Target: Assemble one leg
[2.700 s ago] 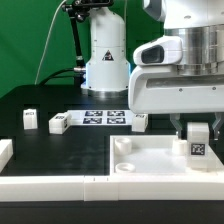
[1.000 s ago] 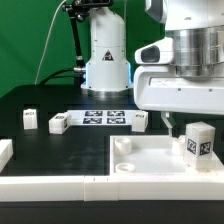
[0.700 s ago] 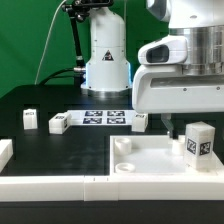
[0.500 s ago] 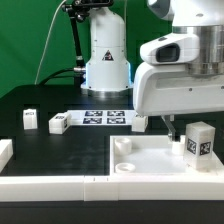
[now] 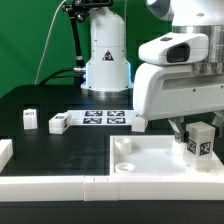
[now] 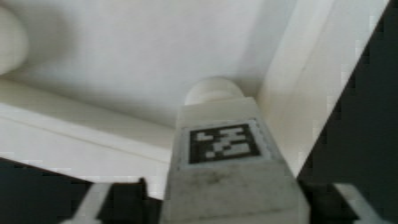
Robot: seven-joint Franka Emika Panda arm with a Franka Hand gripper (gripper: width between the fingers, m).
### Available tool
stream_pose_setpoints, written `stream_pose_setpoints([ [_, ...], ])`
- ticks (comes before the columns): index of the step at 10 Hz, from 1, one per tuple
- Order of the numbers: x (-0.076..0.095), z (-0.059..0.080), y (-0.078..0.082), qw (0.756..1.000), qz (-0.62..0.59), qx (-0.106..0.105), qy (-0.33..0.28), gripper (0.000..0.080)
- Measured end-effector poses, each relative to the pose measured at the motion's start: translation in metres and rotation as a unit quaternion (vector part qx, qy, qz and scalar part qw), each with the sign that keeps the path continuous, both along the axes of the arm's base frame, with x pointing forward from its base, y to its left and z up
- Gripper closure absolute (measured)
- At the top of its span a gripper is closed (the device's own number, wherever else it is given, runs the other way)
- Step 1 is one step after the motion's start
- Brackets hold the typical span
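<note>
Standing on the white panel point(image 5: 150, 162) near its corner at the exterior view's right, the leg point(image 5: 203, 141) turns its marker tag toward the camera. The gripper point(image 5: 201, 138) straddles the leg, with one finger point(image 5: 186, 135) just beside it. The wrist view shows a finger on each side of the leg; whether the jaws clamp it cannot be told. A loose post point(image 5: 58, 123) lies just beside the marker board point(image 5: 105, 117).

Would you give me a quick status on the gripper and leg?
Gripper astride leg, grip unconfirmed. Leg upright at panel corner. Nothing in the way.
</note>
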State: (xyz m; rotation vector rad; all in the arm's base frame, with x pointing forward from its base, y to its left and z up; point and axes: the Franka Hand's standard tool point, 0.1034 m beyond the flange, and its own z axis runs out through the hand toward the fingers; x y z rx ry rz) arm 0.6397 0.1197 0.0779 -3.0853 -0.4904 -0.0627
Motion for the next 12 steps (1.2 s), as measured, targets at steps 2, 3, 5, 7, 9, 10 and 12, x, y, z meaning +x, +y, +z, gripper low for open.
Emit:
stream_pose_setpoints([
  [2,0.0000,-0.0001,0.0000,1.000,-0.002,0.000,0.000,0.0511],
  [3,-0.0001,-0.0001,0.0000,1.000,-0.015,0.001,0.000,0.0510],
  [5,-0.0001,-0.0007,-0.0003,0.998,-0.059,0.007,0.000,0.0510],
  [7,-0.0011,-0.0011,-0.0017,0.980,-0.196,0.026,-0.002,0.0510],
  [9,-0.0022,-0.0012,-0.0014,0.942,-0.334,0.036,-0.002,0.0509],
  [10,-0.0039,-0.0014,-0.0008,0.907,-0.420,0.039,0.001,0.0509],
  [12,-0.0048,-0.0021,0.0001,0.852,-0.522,0.044,0.006,0.0509],
])
